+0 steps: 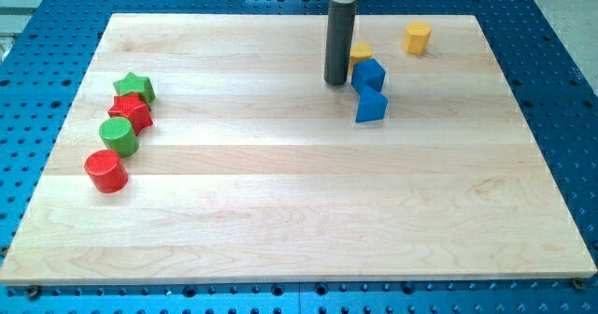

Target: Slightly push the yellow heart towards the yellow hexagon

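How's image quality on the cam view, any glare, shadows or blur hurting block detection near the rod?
Camera view: even, soft lighting, no hard glare on the wooden board. Blocks cast only faint shadows. My tip is sharp, just left of the yellow heart, which the blue blocks partly hide. The yellow hexagon is crisp. Slight perspective taper towards the view's top.

Tip (336, 81) just left of heart (361, 52) (partly hidden); hexagon (417, 37) right of heart.
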`<control>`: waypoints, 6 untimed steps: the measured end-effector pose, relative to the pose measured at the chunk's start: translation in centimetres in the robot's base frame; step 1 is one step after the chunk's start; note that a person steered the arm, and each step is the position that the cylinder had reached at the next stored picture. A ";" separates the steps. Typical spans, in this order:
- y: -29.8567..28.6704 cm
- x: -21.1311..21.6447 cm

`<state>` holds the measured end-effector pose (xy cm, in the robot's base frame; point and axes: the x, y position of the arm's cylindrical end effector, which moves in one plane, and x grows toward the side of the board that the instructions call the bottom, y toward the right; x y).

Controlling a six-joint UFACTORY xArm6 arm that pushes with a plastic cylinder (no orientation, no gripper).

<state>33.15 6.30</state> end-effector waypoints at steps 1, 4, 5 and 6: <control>3.0 -2.7; 1.0 2.6; -2.2 7.9; -1.9 10.2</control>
